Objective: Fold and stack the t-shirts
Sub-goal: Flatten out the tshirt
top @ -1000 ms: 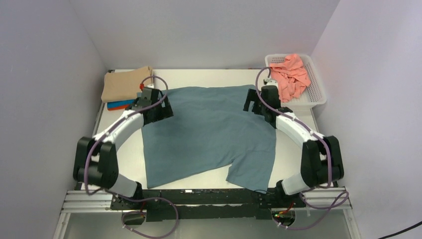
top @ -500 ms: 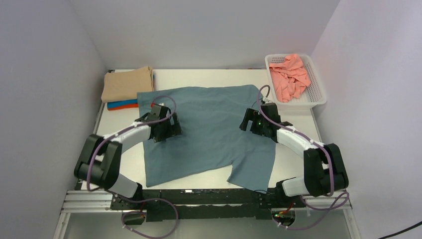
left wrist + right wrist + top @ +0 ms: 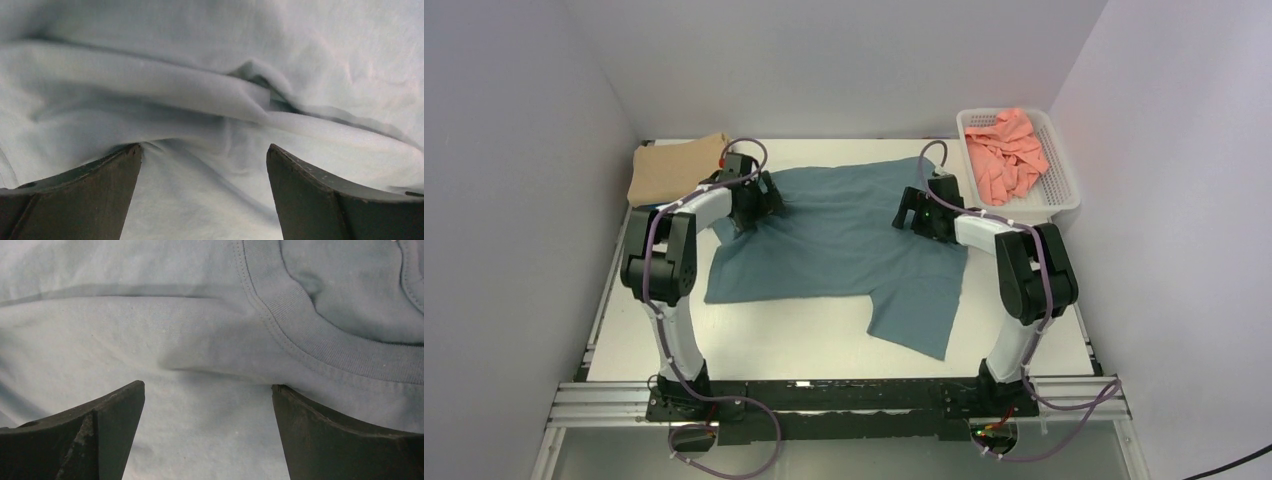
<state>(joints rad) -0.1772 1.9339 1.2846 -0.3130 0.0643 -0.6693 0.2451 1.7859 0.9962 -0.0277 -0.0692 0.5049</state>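
Note:
A dusty teal-grey t-shirt (image 3: 844, 245) lies spread on the white table, one sleeve (image 3: 914, 320) pointing toward the near edge. My left gripper (image 3: 750, 203) is open and sits low on the shirt's far left part. In the left wrist view its jaws (image 3: 205, 155) stand wide apart over wrinkled teal cloth (image 3: 210, 95). My right gripper (image 3: 917, 215) is open on the shirt's far right part. In the right wrist view its jaws (image 3: 207, 390) stand wide apart over flat cloth, just short of the ribbed collar (image 3: 320, 342). Neither gripper holds cloth.
A folded tan t-shirt (image 3: 674, 170) lies at the far left corner, close to my left arm. A white perforated basket (image 3: 1064, 190) at the far right holds a crumpled salmon pink t-shirt (image 3: 1006, 152). Walls close in on three sides.
Both grippers have moved from mid-shirt toward the far edge. The teal shirt has slid away from the near edge and wrinkled at its far left.

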